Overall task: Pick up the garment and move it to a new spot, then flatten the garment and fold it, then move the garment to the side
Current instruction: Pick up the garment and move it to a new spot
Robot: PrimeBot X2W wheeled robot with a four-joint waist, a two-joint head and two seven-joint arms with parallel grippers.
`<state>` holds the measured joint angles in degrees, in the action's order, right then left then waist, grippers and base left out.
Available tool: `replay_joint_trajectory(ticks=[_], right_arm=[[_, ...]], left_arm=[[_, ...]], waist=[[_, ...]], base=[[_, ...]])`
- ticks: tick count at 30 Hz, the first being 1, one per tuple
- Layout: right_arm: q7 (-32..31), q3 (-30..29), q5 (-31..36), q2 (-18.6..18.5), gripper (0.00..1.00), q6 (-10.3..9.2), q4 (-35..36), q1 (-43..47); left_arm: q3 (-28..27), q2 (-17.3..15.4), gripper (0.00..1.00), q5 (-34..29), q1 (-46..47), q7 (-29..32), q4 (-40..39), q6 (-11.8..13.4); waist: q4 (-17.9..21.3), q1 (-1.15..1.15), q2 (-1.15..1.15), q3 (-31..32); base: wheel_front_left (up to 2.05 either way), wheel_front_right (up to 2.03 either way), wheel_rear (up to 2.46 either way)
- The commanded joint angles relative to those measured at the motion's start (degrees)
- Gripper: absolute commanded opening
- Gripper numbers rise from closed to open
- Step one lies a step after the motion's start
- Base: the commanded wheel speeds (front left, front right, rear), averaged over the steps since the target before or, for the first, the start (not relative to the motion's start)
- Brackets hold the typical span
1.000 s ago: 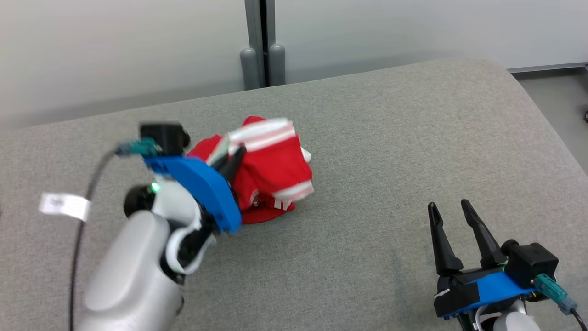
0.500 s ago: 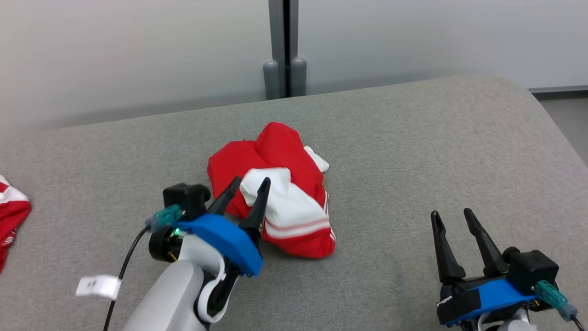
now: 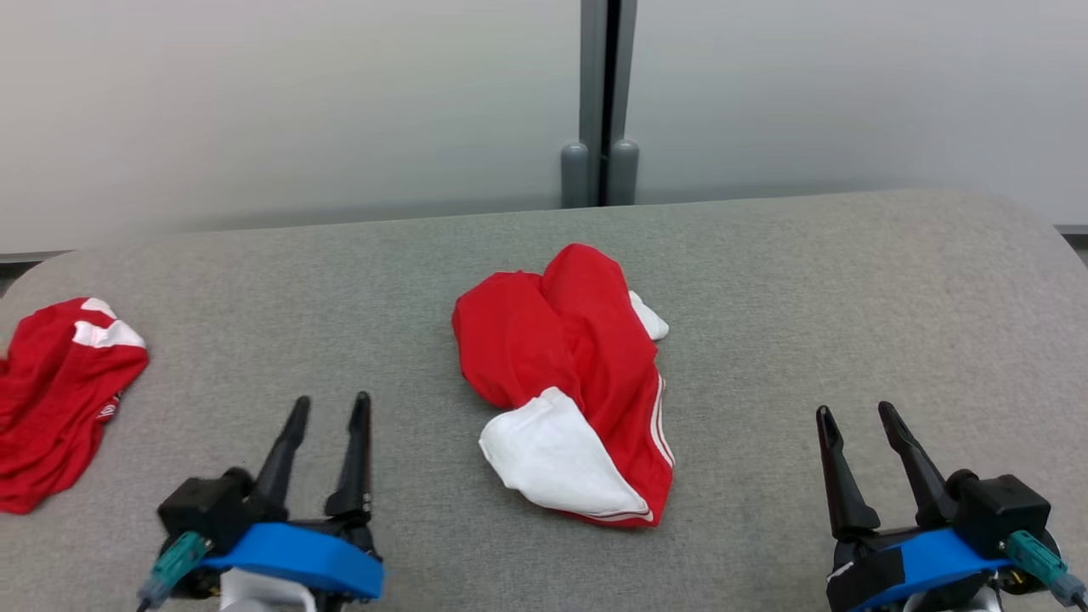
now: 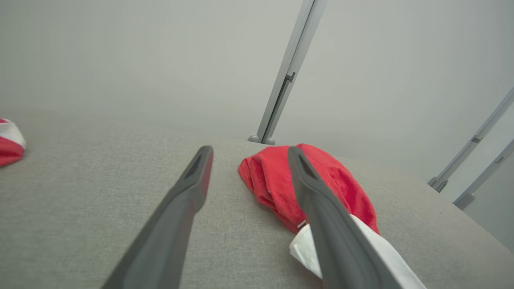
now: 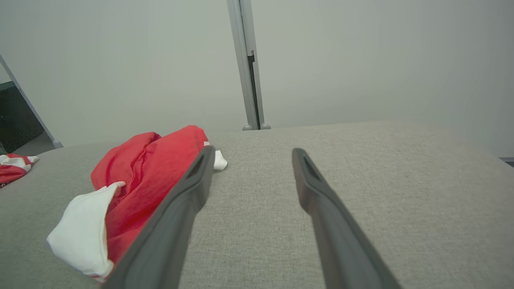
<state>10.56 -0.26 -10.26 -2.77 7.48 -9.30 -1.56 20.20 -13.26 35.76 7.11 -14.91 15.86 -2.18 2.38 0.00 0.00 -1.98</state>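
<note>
The garment (image 3: 565, 357) is a crumpled red piece with a white panel and white side stripes, lying in a heap at the middle of the grey padded table (image 3: 765, 297). My left gripper (image 3: 330, 408) stands open at the lower left, apart from the heap, nothing between its fingers. At the lower right my right gripper (image 3: 857, 412) is open and empty too. In the left wrist view the garment (image 4: 277, 184) lies just right of the open left gripper (image 4: 249, 151). The right wrist view has the garment (image 5: 148, 168) left of the open right gripper (image 5: 252, 151).
A second red and white garment (image 3: 59, 391) lies at the table's left edge. A grey post (image 3: 601, 102) with two round feet stands against the pale wall behind the table. The table's right corner is rounded.
My left gripper opened, let the garment drop onto the middle of the table, and drew back to the lower left. The head camera also shifted, bringing the second garment into view.
</note>
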Motion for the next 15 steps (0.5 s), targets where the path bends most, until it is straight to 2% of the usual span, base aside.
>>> replay_joint_trajectory(ticks=[1, 8, 15], right_arm=[[-0.34, -0.11, 0.05, -0.20, 1.00, 0.03, 0.32, 0.80], [-1.36, -0.32, 0.43, -0.20, 1.00, 0.03, 1.13, 2.19], [-2.25, 0.00, 0.00, -0.20, 1.00, 0.03, 1.10, 3.20]], left_arm=[[-0.79, -0.36, 1.00, -1.00, -0.68, -0.26, -0.78, 0.37], [-8.84, -0.15, 1.00, -8.38, -7.38, -0.33, -7.29, 2.04], [-10.83, 0.53, 1.00, -12.71, -11.34, -0.34, -7.66, 2.30]], waist=[[-0.74, 0.00, 0.00, 0.48], [-3.20, 0.00, 0.00, 1.69], [-4.40, 0.00, 0.00, 2.57]], base=[[0.00, 0.00, 0.00], [0.00, 0.00, 0.00], [0.00, 0.00, 0.00]])
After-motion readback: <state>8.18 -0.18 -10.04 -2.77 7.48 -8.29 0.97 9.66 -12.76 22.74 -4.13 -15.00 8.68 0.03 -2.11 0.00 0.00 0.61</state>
